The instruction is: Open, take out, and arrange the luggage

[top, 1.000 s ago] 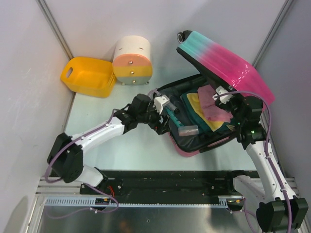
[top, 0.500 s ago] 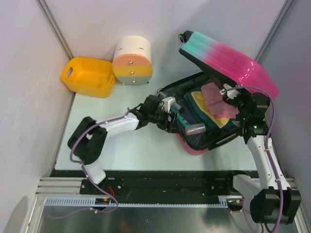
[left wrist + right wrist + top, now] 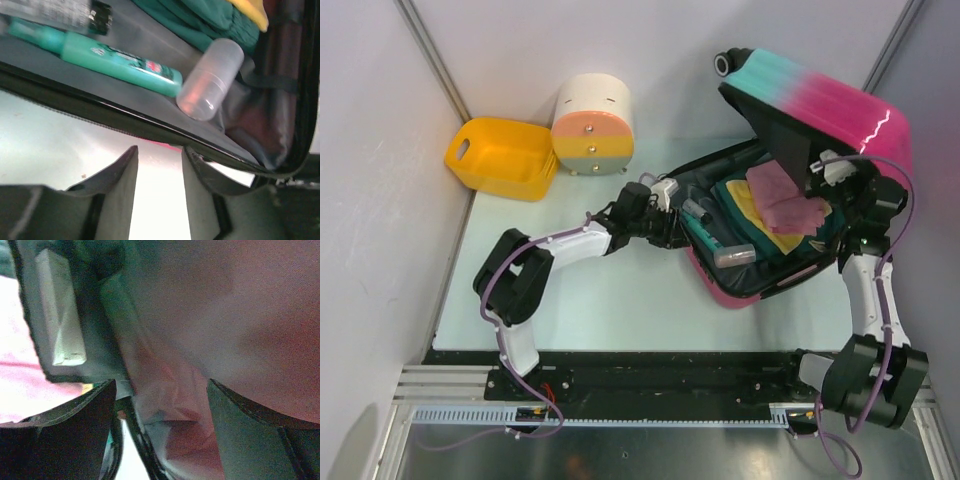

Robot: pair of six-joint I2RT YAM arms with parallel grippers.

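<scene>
At the right of the top view, the luggage point(image 3: 820, 100) lies open on the table point(image 3: 590, 300), its base flat and its teal-to-pink lid tipped up toward the upper right corner. The lid stands because the right gripper point(image 3: 159, 390) pushes it up from the inside: in the right wrist view the jaws are spread wide and grip nothing, with the lid's dark rim and pinkish lining in view, a push that probably serves to keep the contents reachable. The left gripper point(image 3: 159, 155) hangs just outside the base's near zip edge, jaws a narrow gap apart and holding nothing, likely placed to hold the case steady while the lid is opened. Inside I count one green tube point(image 3: 120, 62), one clear capped container point(image 3: 210, 80) just beside its end, one dark labelled bottle too blurred to read, and three folded cloths: pink point(image 3: 785, 195) over yellow point(image 3: 750, 200) over teal point(image 3: 735, 218). At the upper left stand one yellow basket point(image 3: 505, 180) and one round drawer box point(image 3: 592, 125), touching each other and well apart from the case.
</scene>
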